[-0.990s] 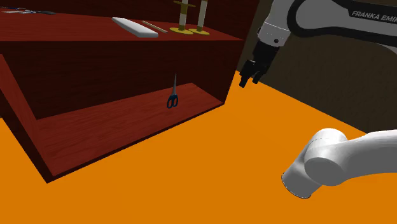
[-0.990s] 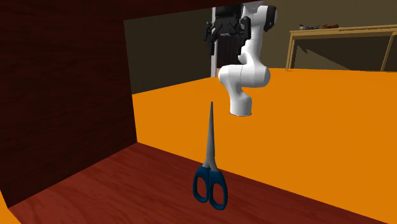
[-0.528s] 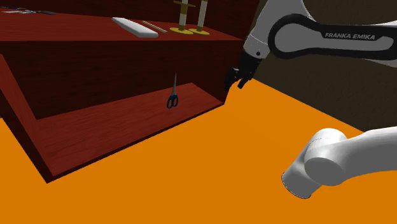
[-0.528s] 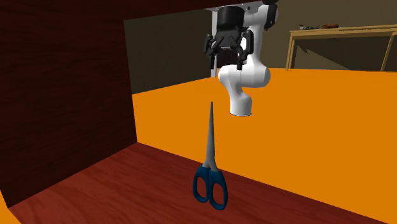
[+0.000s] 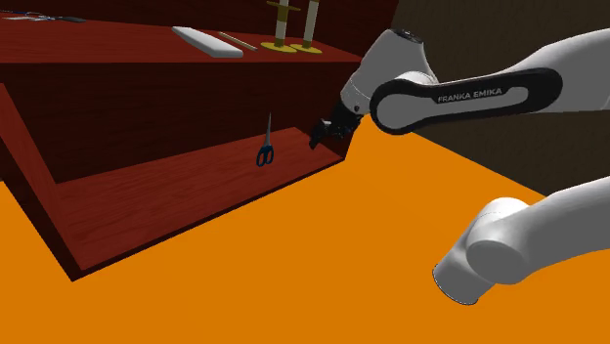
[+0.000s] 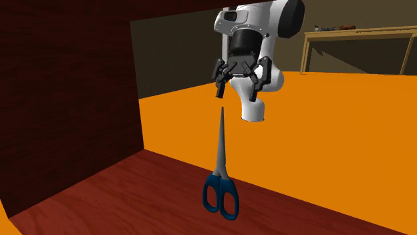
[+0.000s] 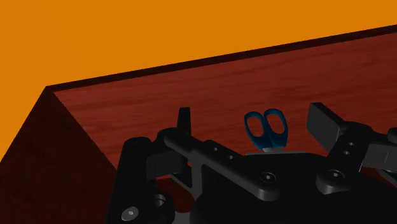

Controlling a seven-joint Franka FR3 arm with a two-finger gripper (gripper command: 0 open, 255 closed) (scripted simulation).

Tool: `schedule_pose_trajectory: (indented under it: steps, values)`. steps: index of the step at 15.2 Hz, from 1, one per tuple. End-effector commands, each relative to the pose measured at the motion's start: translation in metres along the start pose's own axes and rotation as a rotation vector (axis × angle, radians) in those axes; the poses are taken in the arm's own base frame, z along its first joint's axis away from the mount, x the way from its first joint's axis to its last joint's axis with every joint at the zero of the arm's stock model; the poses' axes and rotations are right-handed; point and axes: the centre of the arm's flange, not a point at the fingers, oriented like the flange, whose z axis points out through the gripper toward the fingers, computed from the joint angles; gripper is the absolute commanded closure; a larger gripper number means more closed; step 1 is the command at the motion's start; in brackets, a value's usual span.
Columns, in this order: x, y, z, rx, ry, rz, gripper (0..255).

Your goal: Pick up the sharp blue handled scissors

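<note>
The blue-handled scissors (image 5: 265,148) stand upright on the lower board of a dark red wooden shelf (image 5: 147,191), handles down and grey blades pointing up. In the second exterior view the scissors (image 6: 220,175) stand close to the camera, with my gripper (image 6: 238,85) behind them. My gripper (image 5: 322,135) is open at the shelf's open end, to the shoulder view's right of the scissors and apart from them. In the wrist view the blue handles (image 7: 266,129) show ahead, between the spread fingers (image 7: 184,125), with nothing held.
On the shelf's top board lie a white flat object (image 5: 207,41) and two candlesticks (image 5: 294,24). The shelf's end wall (image 5: 344,107) stands right by the gripper. Orange floor (image 5: 293,274) lies all around. A wooden table (image 6: 354,30) stands far back.
The arm has swung down and to the shoulder view's left, bringing the gripper from out over the floor to the shelf's open end. The fingers stayed open. The scissors have not moved.
</note>
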Motion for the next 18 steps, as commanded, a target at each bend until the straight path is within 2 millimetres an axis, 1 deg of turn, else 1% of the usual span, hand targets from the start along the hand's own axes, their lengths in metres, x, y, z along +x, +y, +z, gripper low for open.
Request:
schedule_pose_trajectory:
  steps: [1,7,14,15,18]
  values:
    - [0.011,-0.011,0.017,0.007,0.054,0.013,0]
    - [0.041,-0.04,0.071,0.016,0.196,0.048,0]
    - [0.088,-0.073,0.127,0.026,0.361,0.09,0]
    - [0.09,-0.075,0.129,0.026,0.369,0.092,0]
    - [0.084,-0.074,0.144,0.026,0.369,0.092,0]
